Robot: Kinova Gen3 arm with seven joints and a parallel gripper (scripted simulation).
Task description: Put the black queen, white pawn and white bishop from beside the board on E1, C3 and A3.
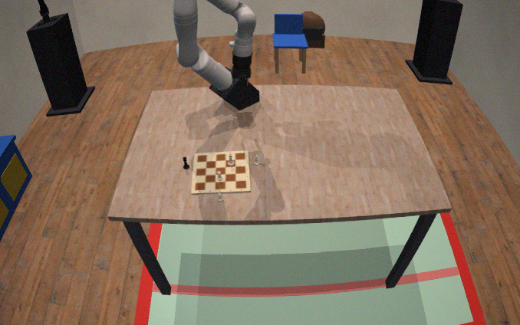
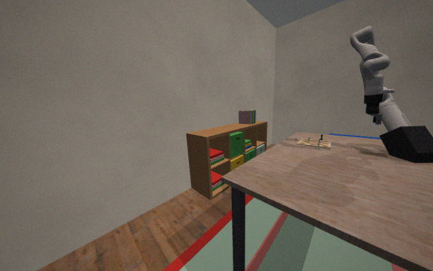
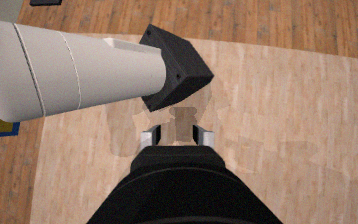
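The chessboard [image 1: 231,185] [image 2: 304,144] lies on the table; its edge letters are too small to read. The black queen [image 1: 185,163] [image 2: 321,137] stands off its left edge in the top view. The white bishop [image 1: 256,160] stands off the right edge. The small white pawn [image 1: 219,197] [image 2: 296,139] stands off the front edge. A tall white piece [image 1: 230,160] and a shorter white piece [image 1: 219,176] [image 2: 309,140] stand on the board. My gripper [image 3: 176,131] [image 2: 377,119] is open and empty, high above the table behind the board, near the arm's base.
The arm's black base block [image 1: 240,93] [image 2: 407,144] [image 3: 185,70] stands at the table's back edge, behind the board. A blue chair [image 1: 289,40] is behind the table. A shelf [image 2: 199,163] with boxes and books stands by the wall, away from the table.
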